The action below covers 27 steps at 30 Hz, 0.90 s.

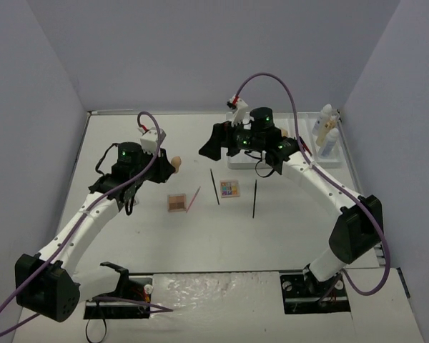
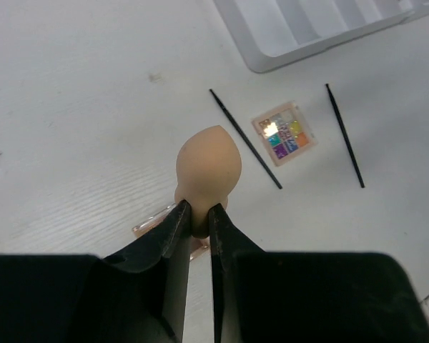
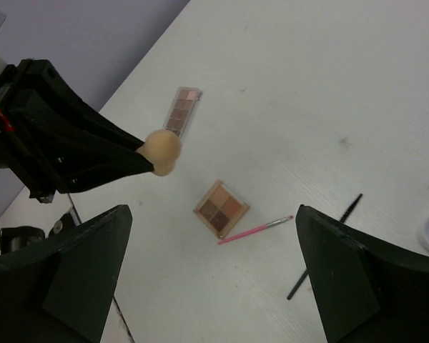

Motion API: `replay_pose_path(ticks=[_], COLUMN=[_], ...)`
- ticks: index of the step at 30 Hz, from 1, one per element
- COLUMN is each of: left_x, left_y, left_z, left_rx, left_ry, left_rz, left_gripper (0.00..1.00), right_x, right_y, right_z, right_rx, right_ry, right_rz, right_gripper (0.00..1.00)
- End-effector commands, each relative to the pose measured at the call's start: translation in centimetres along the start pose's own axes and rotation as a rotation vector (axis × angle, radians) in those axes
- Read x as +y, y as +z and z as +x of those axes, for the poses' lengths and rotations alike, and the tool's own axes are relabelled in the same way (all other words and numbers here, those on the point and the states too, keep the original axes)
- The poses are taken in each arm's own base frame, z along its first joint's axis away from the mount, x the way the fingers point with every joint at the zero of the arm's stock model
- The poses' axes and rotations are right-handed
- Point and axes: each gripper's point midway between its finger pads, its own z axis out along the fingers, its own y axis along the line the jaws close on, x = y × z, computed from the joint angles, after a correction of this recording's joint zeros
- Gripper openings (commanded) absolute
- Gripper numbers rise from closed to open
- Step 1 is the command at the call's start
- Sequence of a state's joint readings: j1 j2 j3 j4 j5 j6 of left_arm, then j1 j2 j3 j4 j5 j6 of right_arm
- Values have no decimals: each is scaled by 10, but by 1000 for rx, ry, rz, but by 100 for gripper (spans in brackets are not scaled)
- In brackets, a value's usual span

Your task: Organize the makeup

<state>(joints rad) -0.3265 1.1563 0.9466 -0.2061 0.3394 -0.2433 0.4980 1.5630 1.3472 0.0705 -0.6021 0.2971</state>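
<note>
My left gripper (image 1: 169,165) is shut on a peach egg-shaped sponge (image 1: 176,163) and holds it above the table; in the left wrist view the sponge (image 2: 209,168) sticks out from between the fingers (image 2: 179,229). My right gripper (image 1: 232,153) is open and empty, hovering at the left end of the white tray. In the right wrist view its jaws stand wide apart above a brown square palette (image 3: 222,208) and a pink pencil (image 3: 255,230). A colourful palette (image 1: 229,189) lies between two black pencils (image 1: 214,186) (image 1: 254,198). A long palette (image 3: 182,111) lies beyond the sponge (image 3: 162,151).
The white divided tray (image 1: 337,158) stands at the back right, mostly hidden by my right arm, with white and amber bottles (image 1: 326,131) upright in its right end. Its near corner shows in the left wrist view (image 2: 272,57). Grey walls close off the table.
</note>
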Motion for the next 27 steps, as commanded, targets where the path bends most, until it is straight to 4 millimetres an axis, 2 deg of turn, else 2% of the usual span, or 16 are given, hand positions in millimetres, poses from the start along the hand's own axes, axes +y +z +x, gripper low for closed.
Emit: replay_pose_path(ticks=[1,5,9,15,18,20,23,25,27], left_x=[-48,-66,-73,-81,-81,-79,-73,-69,-60], left_y=[-12,-16,-17,-16,-14,-11,-6,-2,1], left_z=[-47,-54,-61,-64,-63,-62,-60,-57,-55], left_rx=[-165,-203,-238,-250,-249,-242,-230,-219,-206], left_ry=[104,123,119,119,115,111,99,90,67], left_rz=[185,232,256,285,283,276,249,227,176], left_gripper=[0,0,0,0,0,0,2,10,25], right_x=[53,62,67,66,67,68,69,68,58], right_y=[21,35,46,53,52,51,50,49,48], right_z=[-21,-15,-2,6,5,5,7,9,9], right_rx=[-49,-40,-6,2,0,1,5,8,1], right_ry=[-36,-9,5,24,22,18,12,2,-17], right_rz=[-175,-207,-229,-235,-240,-246,-254,-247,-202], right_gripper=[95,93,90,79,61,39,14,0,0])
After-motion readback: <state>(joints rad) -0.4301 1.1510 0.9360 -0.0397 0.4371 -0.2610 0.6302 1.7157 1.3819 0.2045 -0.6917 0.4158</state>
